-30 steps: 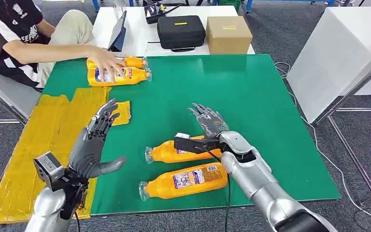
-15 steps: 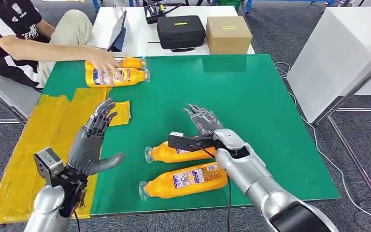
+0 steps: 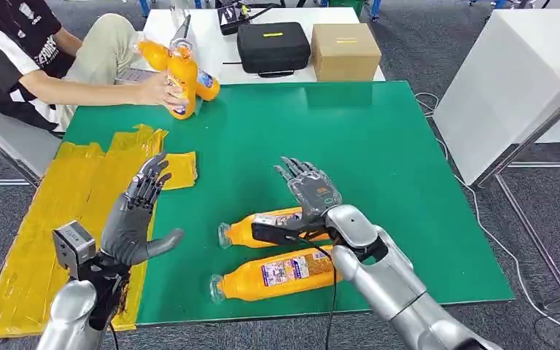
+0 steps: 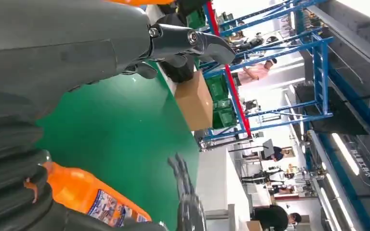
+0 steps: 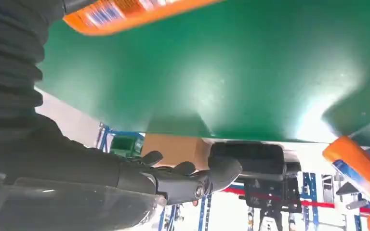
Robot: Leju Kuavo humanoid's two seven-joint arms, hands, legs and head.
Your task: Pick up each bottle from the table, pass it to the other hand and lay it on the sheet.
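Two orange bottles lie on the green table [image 3: 379, 146] near its front edge: a farther bottle [image 3: 251, 227] and a nearer bottle [image 3: 277, 273]. My right hand [image 3: 308, 193] hovers open over the farther bottle's label end, fingers spread and pointing away, thumb stretched across the bottle. My left hand [image 3: 135, 215] is raised open, palm toward the bottles, over the edge of the yellow sheet [image 3: 73, 189]. One lying bottle [image 4: 89, 197] shows in the left wrist view, and the same one in the right wrist view.
At the far left a seated person's hand holds two more orange bottles [image 3: 182, 73] up off the table. Behind the green table stand a black case [image 3: 273, 47], a cardboard box [image 3: 344, 51] and a tablet [image 3: 181, 36]. A white table [image 3: 510, 80] stands to the right.
The person has lifted the two far bottles off the green table. My right hand has shifted slightly left over the farther lying bottle. My left hand has hardly moved.
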